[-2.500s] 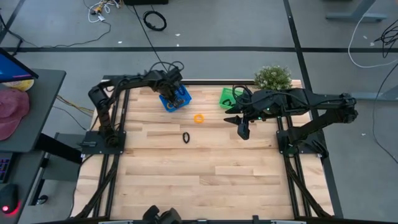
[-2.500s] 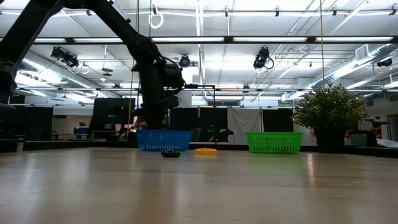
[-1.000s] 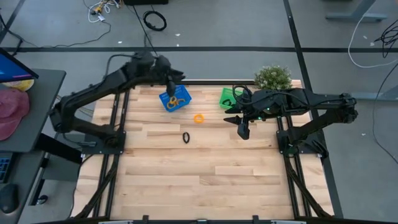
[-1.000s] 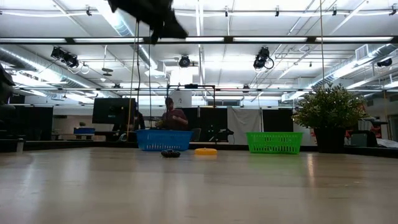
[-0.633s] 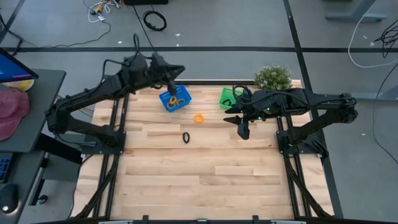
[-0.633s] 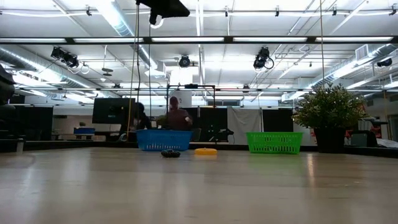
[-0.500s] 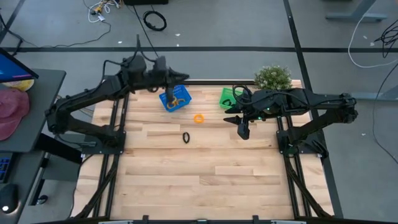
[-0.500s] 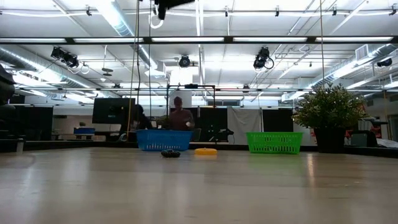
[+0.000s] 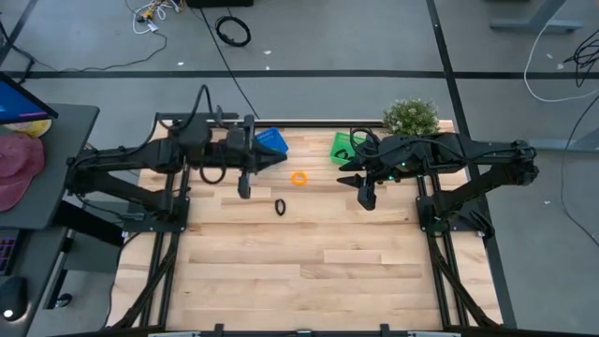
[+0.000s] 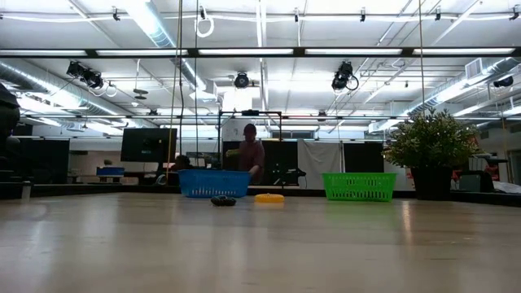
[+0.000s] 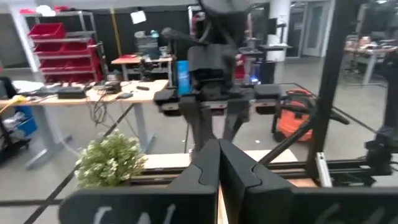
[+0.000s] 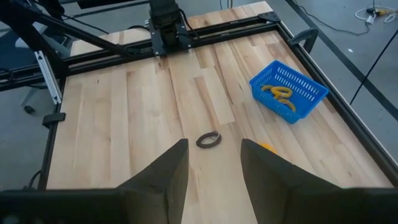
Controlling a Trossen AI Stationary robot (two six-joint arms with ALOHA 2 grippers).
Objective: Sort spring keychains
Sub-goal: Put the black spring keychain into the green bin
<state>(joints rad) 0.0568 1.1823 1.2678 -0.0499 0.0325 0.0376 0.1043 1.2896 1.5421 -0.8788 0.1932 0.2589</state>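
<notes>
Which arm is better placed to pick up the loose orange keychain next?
Probably the left: its hand hangs nearer the blue basket, which holds yellow ones. The right hand is open, similarly close to the orange keychain.

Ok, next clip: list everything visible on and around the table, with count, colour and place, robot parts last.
Blue basket: one, far edge of table, left of centre; holds yellow keychains, count unclear.
Green basket: one, far edge, beside the plant.
Plant: one, green, far right corner.
Orange keychain: one, on the table between the baskets.
Black keychain: one, on the table nearer centre.
Person: one, in the room beyond the table.
Left gripper: shut, raised near the blue basket.
Right gripper: open, above the table by the green basket.
</notes>
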